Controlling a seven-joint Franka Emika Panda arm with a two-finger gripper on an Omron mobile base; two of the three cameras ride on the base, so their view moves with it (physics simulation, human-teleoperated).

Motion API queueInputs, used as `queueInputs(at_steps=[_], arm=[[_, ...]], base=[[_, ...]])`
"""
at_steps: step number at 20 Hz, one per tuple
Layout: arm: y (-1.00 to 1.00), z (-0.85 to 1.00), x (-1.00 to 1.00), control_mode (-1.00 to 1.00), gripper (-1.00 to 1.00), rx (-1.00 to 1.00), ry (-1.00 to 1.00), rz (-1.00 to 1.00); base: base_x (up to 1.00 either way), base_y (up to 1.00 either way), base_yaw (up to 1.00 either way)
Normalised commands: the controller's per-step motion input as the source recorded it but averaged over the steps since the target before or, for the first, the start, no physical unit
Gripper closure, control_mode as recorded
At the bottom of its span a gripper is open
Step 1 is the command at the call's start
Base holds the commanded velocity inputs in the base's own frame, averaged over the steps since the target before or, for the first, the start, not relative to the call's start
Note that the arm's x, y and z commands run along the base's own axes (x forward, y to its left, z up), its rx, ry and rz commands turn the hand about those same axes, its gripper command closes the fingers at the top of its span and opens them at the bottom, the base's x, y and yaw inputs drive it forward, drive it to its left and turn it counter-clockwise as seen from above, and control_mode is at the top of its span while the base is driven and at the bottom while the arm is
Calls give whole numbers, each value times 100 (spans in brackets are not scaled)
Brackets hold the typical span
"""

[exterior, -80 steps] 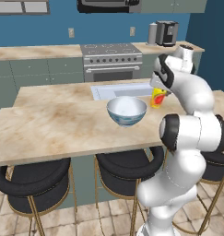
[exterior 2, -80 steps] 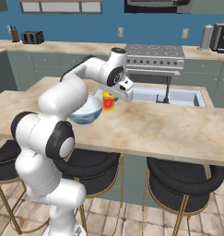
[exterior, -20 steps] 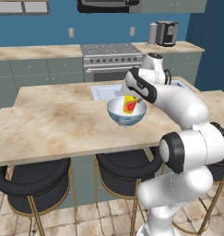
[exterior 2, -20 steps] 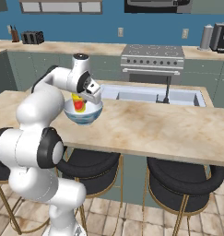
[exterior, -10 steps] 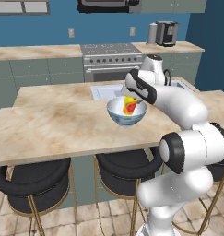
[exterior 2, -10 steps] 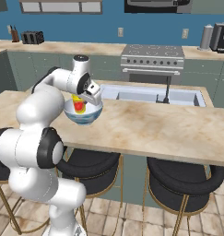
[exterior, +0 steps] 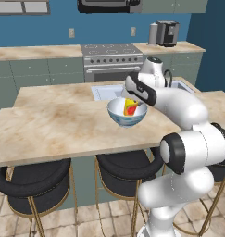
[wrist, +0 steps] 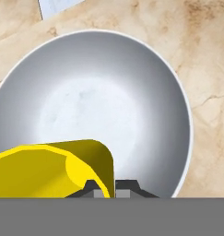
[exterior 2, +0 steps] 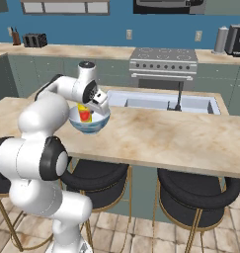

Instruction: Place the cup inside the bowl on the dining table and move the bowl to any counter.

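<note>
One small yellow cup (wrist: pixel 53 168) with a red-orange patch hangs in the mouth of the bowl (exterior: pixel 127 117), pinched at its rim between the closed fingers of the gripper (wrist: pixel 112 189). From the hand camera the cup covers the lower left of the bowl's white inside, and whether it touches the bottom cannot be told. The bowl, pale blue outside, stands on the dining table (exterior: pixel 58 129) near the edge that faces the sink (exterior 2: pixel 156 103). Black stools (exterior: pixel 33 185) with gold legs stand under the table's near side. Behind the table a counter (exterior: pixel 35 53) runs along the blue wall, with a steel stove (exterior: pixel 113 60) set into it and a coffee machine (exterior: pixel 167 33) at its far right.
</note>
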Motion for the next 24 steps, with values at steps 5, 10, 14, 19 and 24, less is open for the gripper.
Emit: queueInputs(at_steps=[5,10,14,19,24], arm=[[0,-10,0,-100,100,-1,0,0],[0,-5,0,-100,100,0,0,0],[0,-7,0,-100,100,0,0,0],[0,-4,0,-100,100,0,0,0],[0,0,0,-100,100,0,0,0]], base=[[0,0,0],[0,0,0],[0,0,0],[0,0,0],[0,0,0]])
